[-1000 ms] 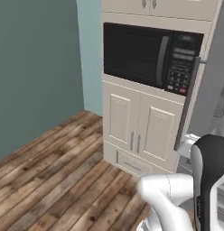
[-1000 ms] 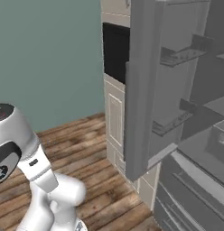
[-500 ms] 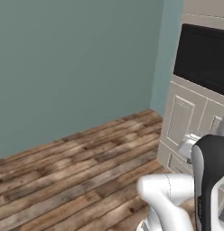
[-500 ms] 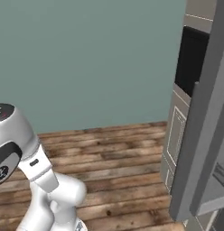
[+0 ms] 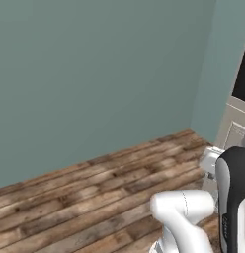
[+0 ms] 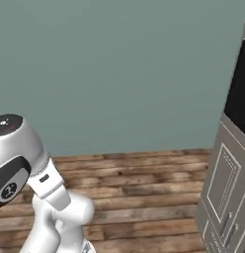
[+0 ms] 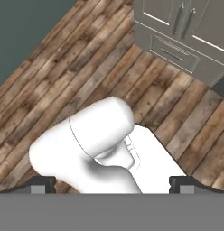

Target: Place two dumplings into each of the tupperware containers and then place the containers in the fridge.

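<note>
**Dumplings and containers out of sight as the base faces a bare wall**

Dumplings, tupperware containers and fridge: I cannot place any of them from these pictures. Both base views look at a teal wall (image 5: 95,74) above a wooden plank floor (image 5: 70,207). A cream cabinet column (image 6: 223,192) with a black built-in panel (image 6: 241,89) above it stands at about 3 o'clock in the right base view, and shows at the 3 o'clock edge of the left base view too.

The hand view looks down at the floor, with cabinet doors and a drawer (image 7: 175,47) at about 1 o'clock. The gripper (image 7: 112,186) has its two dark tips far apart at the bottom corners, jaws wide, nothing between them.

My judgement: this is a travel step, with the base between stations and the hand empty. How many containers are filled or stowed I cannot tell. The next move calls for bringing the work surface or the fridge into view before any reach.
</note>
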Controlling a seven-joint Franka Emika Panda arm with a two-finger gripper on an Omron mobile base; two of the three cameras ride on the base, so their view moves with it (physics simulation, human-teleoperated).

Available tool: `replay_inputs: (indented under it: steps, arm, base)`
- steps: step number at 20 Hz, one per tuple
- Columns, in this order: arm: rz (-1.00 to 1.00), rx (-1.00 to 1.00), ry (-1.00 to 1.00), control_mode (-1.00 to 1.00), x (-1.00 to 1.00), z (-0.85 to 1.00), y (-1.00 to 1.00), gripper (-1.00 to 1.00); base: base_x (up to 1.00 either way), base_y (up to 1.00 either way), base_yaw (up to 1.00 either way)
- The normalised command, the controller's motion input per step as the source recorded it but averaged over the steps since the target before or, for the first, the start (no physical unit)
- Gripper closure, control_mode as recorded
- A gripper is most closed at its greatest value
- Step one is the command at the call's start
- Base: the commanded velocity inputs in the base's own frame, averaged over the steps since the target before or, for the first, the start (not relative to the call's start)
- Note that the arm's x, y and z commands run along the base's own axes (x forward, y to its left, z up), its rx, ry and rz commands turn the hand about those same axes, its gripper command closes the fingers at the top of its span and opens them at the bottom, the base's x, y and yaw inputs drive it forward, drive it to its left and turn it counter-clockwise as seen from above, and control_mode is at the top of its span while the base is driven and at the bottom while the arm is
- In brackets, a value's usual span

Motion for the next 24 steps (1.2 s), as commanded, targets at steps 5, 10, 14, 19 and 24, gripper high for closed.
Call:
replay_inputs:
  steps: [5,10,14,19,24]
  arm:
    - [0.00,0.00,0.00,1.00,0.00,0.00,0.00,-1.00]
    - [0.00,0.00,0.00,1.00,0.00,0.00,0.00,-1.00]
    - [0.00,0.00,0.00,1.00,0.00,0.00,0.00,-1.00]
    - [0.00,0.00,0.00,1.00,0.00,0.00,0.00,-1.00]
    - [0.00,0.00,0.00,1.00,0.00,0.00,0.00,-1.00]
  base:
    - [0.68,0.40,0.46]
    - [0.63,0.37,0.51]
    - [0.69,0.35,0.49]
    - [0.95,0.35,0.30]
    - [0.96,0.62,0.14]
